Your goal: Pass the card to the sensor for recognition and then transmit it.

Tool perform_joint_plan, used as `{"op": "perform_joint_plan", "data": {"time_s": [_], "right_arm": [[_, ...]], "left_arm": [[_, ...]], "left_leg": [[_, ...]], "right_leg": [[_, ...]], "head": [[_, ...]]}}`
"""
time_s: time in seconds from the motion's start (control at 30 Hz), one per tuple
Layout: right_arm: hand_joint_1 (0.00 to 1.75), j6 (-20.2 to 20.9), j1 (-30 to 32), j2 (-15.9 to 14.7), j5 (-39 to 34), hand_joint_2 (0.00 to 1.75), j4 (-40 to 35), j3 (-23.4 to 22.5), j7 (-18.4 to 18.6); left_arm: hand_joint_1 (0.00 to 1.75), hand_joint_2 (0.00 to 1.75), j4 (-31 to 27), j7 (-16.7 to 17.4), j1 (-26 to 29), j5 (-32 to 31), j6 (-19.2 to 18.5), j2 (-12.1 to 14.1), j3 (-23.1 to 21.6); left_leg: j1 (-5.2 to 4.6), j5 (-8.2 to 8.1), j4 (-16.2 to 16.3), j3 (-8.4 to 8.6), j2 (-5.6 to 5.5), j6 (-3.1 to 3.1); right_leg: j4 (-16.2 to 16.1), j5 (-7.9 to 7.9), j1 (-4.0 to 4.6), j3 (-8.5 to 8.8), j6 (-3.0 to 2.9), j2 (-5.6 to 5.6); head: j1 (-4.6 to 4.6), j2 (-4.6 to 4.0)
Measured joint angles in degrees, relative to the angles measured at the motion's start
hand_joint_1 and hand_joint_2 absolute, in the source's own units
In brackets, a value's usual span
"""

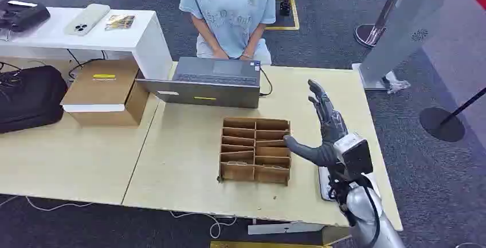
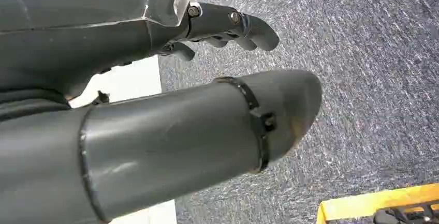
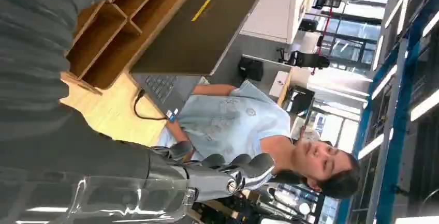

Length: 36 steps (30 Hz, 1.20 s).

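One open right hand hovers over the light wooden table, holding nothing.
Its fingers spread upward, thumb pointing toward the brown cardboard divider box just beside it; a white flat device lies on the table under the wrist. The left hand hangs over grey carpet, fingers loosely curled, empty. A person in a pale blue shirt sits behind a grey laptop.
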Motion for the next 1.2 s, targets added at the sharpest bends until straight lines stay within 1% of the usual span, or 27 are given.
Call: {"op": "perform_joint_plan", "data": {"time_s": [0.17, 0.3, 0.47, 0.53, 0.63, 0.77, 0.9, 0.97, 1.13, 1.2], "right_arm": [[0.00, -0.32, 0.48, -0.44, 0.93, 1.75, -0.22, -0.02, 0.22], [0.00, -5.60, -0.90, -0.46, 9.25, 1.75, -0.13, 0.00, 0.98], [0.00, -9.44, -5.04, -0.66, 15.88, 1.75, 1.22, 0.33, 2.05], [0.00, -11.40, -8.43, -0.66, 19.40, 1.75, 3.10, 1.20, 3.36], [0.00, -12.96, -14.32, -0.50, 23.50, 1.75, 6.74, 2.87, 5.80], [0.00, -14.30, -22.05, 0.92, 28.24, 1.75, 13.10, 5.03, 8.68], [0.00, -14.82, -28.44, 2.82, 31.96, 1.75, 19.35, 6.82, 11.24], [0.00, -15.45, -32.34, 4.06, 34.70, 1.75, 23.94, 7.69, 12.89], [0.00, -15.76, -38.19, 6.43, 36.74, 1.75, 31.00, 8.90, 14.34], [0.00, -14.54, -41.02, 7.63, 36.74, 1.75, 36.38, 9.18, 14.80]], "left_arm": [[0.00, 0.00, 0.00, 0.06, -0.01, -0.35, -0.02, -0.11, 0.00], [0.00, 0.00, 0.00, 0.44, -0.03, -0.52, -0.02, -0.15, 0.00], [0.00, 0.00, 0.00, 0.37, -0.02, -0.83, -0.04, -0.15, 0.00], [0.00, 0.00, 0.00, 0.33, -0.11, -1.01, -0.04, -0.15, 0.00], [0.00, 0.00, 0.00, 0.35, -0.26, -1.36, -0.07, -0.20, -0.02], [0.00, 0.00, 0.00, 0.33, -0.55, -1.57, -0.18, -0.31, -0.07], [0.00, 0.00, 0.00, 0.33, -0.64, -1.86, -0.35, -0.39, -0.13], [0.00, 0.00, 0.00, 0.33, -0.81, -1.97, -0.63, -0.37, -0.20], [0.00, 0.00, 0.00, 0.33, -0.87, -2.34, -1.11, -0.37, -0.63], [0.00, 0.00, 0.00, 0.33, -1.02, -2.49, -1.27, -0.31, -0.83]], "left_leg": [[0.00, 0.00, 0.00, -0.01, 0.00, 0.00], [0.00, 0.00, 0.00, -0.02, 0.00, 0.00], [-0.01, 0.01, 0.00, -0.03, 0.01, -0.01], [-0.01, 0.03, 0.00, 0.00, 0.07, 0.00], [-0.01, 0.06, 0.01, 0.01, 0.06, -0.01], [0.00, 0.11, 0.02, 0.02, 0.04, -0.04], [0.00, 0.11, 0.01, 0.00, 0.04, -0.04], [0.00, 0.12, 0.01, 0.01, 0.04, -0.05], [0.00, 0.14, 0.01, -0.07, -0.02, -0.09], [0.00, 0.15, 0.01, -0.05, 0.02, -0.10]], "right_leg": [[0.00, 0.00, 0.00, 0.00, 0.00, 0.00], [0.00, 0.00, 0.00, 0.00, 0.00, 0.01], [0.03, 0.01, -0.01, 0.01, -0.01, 0.01], [0.05, 0.03, -0.01, 0.00, -0.01, 0.04], [0.06, 0.05, -0.01, 0.02, -0.02, 0.04], [0.10, 0.07, -0.01, 0.01, -0.02, 0.03], [0.14, 0.07, 0.00, 0.00, -0.02, 0.06], [0.14, 0.06, -0.01, -0.01, -0.02, 0.05], [0.15, 0.07, -0.01, -0.06, -0.02, 0.00], [0.14, 0.09, -0.01, -0.06, -0.05, 0.04]], "head": [[0.00, 0.00], [-0.02, 0.00], [0.00, 0.00], [-0.02, 0.00], [0.00, 0.00], [-0.02, 0.00], [0.00, 0.00], [0.00, 0.00], [0.02, 0.00], [0.02, 0.00]]}}
